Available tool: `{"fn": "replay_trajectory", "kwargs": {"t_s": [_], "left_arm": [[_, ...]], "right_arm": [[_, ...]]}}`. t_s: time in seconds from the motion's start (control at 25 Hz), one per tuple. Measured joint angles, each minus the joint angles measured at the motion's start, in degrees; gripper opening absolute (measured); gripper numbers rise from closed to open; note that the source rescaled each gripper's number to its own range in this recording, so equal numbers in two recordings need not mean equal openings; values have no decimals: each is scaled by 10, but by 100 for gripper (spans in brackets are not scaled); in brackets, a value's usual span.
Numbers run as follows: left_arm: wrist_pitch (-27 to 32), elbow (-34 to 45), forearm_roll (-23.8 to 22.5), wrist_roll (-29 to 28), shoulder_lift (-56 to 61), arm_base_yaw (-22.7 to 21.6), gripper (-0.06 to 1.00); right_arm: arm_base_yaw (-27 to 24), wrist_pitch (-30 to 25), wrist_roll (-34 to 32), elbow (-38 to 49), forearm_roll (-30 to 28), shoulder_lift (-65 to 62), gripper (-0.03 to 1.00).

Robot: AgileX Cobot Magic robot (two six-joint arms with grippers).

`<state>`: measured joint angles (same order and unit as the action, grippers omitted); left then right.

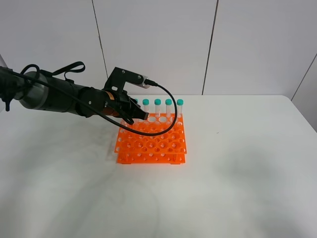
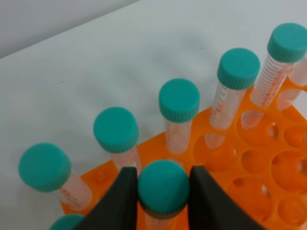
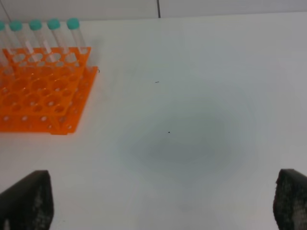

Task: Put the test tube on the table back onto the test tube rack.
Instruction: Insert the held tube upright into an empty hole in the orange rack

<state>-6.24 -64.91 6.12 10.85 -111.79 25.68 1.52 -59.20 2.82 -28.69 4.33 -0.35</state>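
Observation:
My left gripper (image 1: 140, 115) is over the back left part of the orange test tube rack (image 1: 151, 141). In the left wrist view it (image 2: 163, 175) is shut on the teal cap of a test tube (image 2: 163, 186), held upright over the rack (image 2: 259, 167), one row in front of the back row. Its lower end is hidden, so I cannot tell how deep it sits. My right gripper (image 3: 158, 201) is open and empty above the bare white table (image 3: 192, 120), to the right of the rack (image 3: 43, 96).
Several identical teal-capped tubes (image 1: 168, 106) stand in the rack's back row; they also show in the left wrist view (image 2: 179, 99) and the right wrist view (image 3: 53, 28). Another cap (image 2: 67, 223) shows beside the held tube. The left arm's black cable (image 1: 168, 114) loops over the rack.

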Motion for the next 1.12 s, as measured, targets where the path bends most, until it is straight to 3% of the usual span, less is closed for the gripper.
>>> {"fn": "replay_trajectory", "kwargs": {"t_s": [0.8,1.04,1.12], "left_arm": [[-16,-1,0,-1,-16,0,1],[-14,-1,0,-1,-10,0,32],[-14,-1,0,-1,-4,0,38]], "right_arm": [[0,0,0,0,0,0,100],[0,0,0,0,0,0,100],[0,0,0,0,0,0,100]]}}
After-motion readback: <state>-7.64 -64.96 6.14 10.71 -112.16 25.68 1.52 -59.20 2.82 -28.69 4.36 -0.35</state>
